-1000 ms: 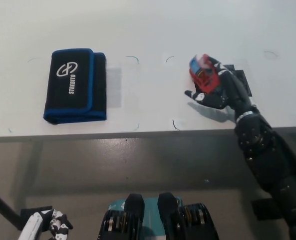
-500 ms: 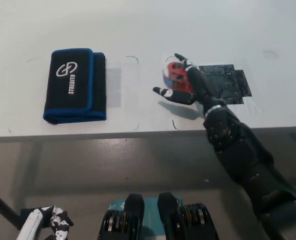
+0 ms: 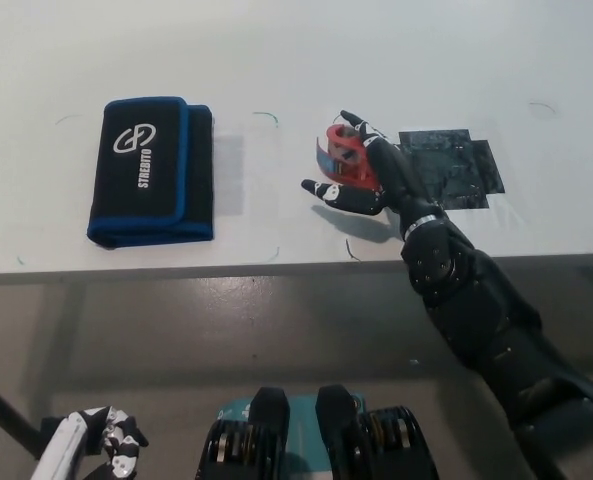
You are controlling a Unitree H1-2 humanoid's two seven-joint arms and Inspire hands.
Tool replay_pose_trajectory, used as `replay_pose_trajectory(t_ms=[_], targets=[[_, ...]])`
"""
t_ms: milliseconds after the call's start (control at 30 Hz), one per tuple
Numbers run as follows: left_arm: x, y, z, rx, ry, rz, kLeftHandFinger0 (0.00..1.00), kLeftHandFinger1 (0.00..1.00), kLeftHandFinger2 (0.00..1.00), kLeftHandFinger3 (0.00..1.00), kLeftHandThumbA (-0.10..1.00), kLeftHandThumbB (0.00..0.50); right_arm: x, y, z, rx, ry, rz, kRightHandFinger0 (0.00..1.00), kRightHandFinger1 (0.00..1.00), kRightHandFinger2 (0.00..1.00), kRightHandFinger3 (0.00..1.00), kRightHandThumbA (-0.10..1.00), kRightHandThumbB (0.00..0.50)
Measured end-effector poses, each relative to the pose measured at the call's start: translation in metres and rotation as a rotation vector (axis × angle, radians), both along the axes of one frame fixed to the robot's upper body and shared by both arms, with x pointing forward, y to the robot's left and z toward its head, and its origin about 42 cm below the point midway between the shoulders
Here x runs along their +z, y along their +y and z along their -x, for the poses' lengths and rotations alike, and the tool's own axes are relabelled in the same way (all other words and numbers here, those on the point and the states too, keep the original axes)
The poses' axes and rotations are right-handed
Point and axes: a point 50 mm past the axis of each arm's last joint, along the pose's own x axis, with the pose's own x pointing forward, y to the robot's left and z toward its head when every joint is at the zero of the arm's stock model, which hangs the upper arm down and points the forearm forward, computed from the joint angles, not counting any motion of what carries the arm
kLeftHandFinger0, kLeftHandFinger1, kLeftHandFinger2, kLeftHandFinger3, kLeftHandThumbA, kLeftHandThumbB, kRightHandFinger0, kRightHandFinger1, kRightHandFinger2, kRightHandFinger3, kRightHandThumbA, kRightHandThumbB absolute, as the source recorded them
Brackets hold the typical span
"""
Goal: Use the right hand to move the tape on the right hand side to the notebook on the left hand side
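A red roll of tape (image 3: 340, 154) sits against my open black right hand (image 3: 366, 175), on the white table (image 3: 296, 60) near its middle. The hand's fingers stretch out straight beside the roll, thumb stretched toward the left. The notebook (image 3: 149, 171), black with a blue border and a white logo, lies flat at the table's left, well apart from the tape. My white left hand (image 3: 104, 448) rests low at the bottom left, below the table's edge.
A dark patterned square patch (image 3: 451, 167) lies on the table just right of my right hand. Thin pen marks (image 3: 266, 116) dot the tabletop between notebook and tape. The table's front edge runs across the middle of the view.
My right hand pushed the tape leftward, from over the dark patch to the table's middle, uncovering the patch. Over the last half second it moved only slightly further left.
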Motion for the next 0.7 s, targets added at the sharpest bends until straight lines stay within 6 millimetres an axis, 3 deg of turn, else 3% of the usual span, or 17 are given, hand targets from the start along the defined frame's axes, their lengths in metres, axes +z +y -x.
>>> replay_pose_trajectory(t_ms=[233, 433, 533, 700], targets=[[0.003, -0.001, -0.005, -0.005, -0.012, 0.000, 0.33, 0.17, 0.17, 0.33, 0.12, 0.094, 0.007, 0.027, 0.000, 0.035, 0.000, -0.016, 1.00, 1.00, 1.00, 1.00, 0.98, 0.457], [0.004, -0.002, -0.007, -0.008, -0.012, -0.002, 0.32, 0.17, 0.16, 0.33, 0.11, 0.092, 0.013, 0.075, 0.010, 0.114, 0.001, -0.041, 1.00, 1.00, 1.00, 1.00, 0.91, 0.430], [0.004, -0.002, -0.007, -0.008, -0.010, -0.003, 0.32, 0.17, 0.16, 0.32, 0.12, 0.093, 0.018, 0.094, 0.014, 0.150, -0.007, -0.043, 1.00, 1.00, 1.00, 1.00, 0.97, 0.474], [0.004, -0.002, -0.007, -0.007, -0.005, -0.005, 0.32, 0.16, 0.16, 0.33, 0.09, 0.089, 0.022, 0.109, 0.018, 0.183, -0.017, -0.042, 1.00, 1.00, 1.00, 1.00, 0.94, 0.456]])
